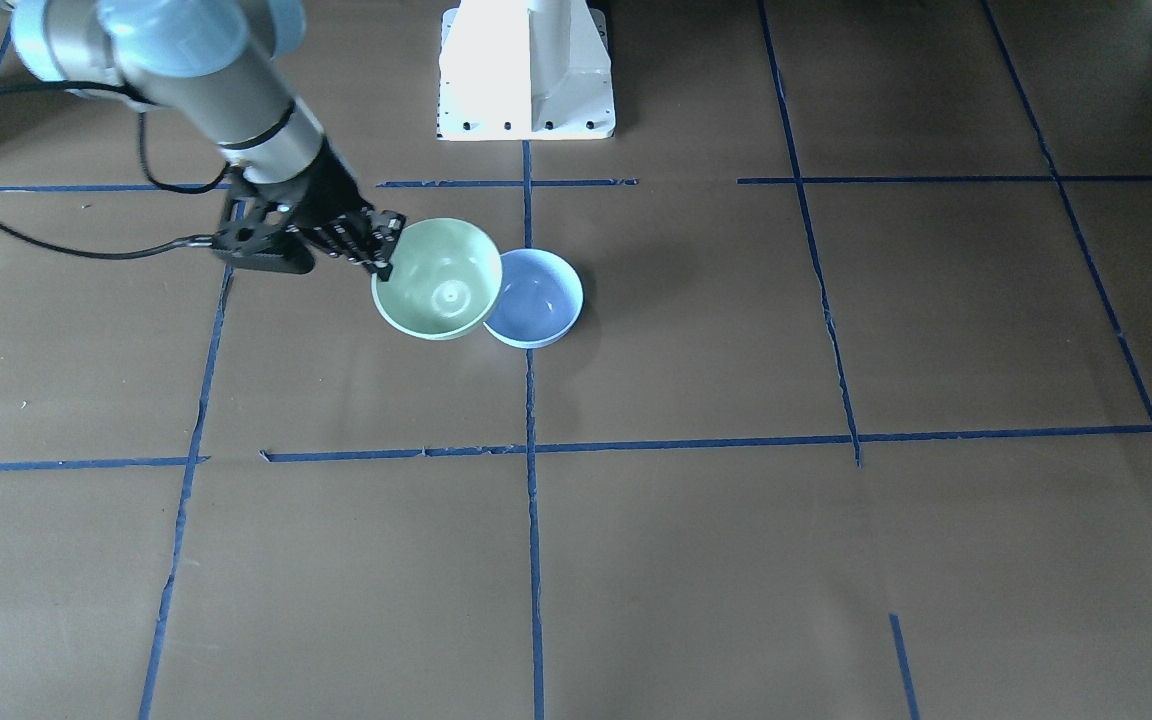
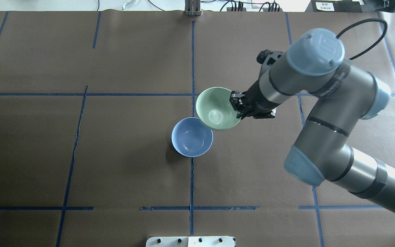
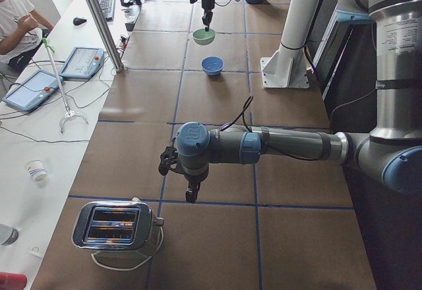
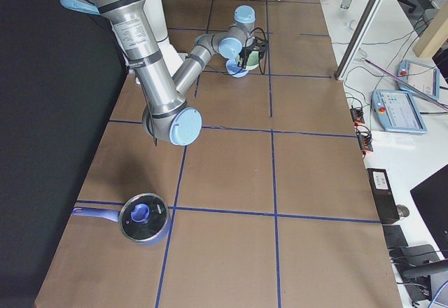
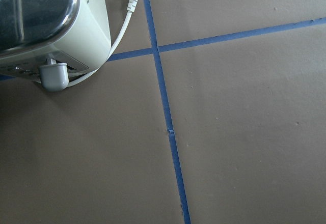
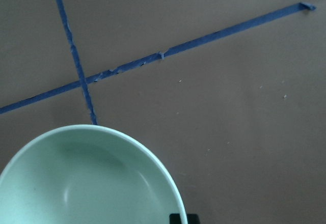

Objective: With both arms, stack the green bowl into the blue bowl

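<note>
1. Green bowl (image 2: 217, 108) stacking is looking roughly half done, judging by the layout. The bowl is hanging clear of the table (image 2: 81, 154), but it is not yet sitting inside the blue bowl (image 2: 192, 137).
2. Reaching in from the right of the overhead frame toward its centre, the right arm (image 2: 334, 113) is doing the carrying.
3. Stretching low across the foreground of the left side view, the left arm (image 3: 277, 146) is idling near a toaster (image 3: 115, 224), well apart from both bowls.
4. Seen from overhead, the Green bowl is overlapping the blue bowl's upper-right rim. Whether they are touching I cannot tell.
5. Sitting empty at frame centre, the blue bowl is waiting.
6. Clamping the Green bowl's right-hand rim, the right gripper (image 2: 236, 104) is bearing its weight.
7. Pointing downward, the left gripper (image 3: 190, 196) is showing too little to tell whether it is parted or closed.
8. Remaining, as I judge it: centring, lowering and letting go.
</note>
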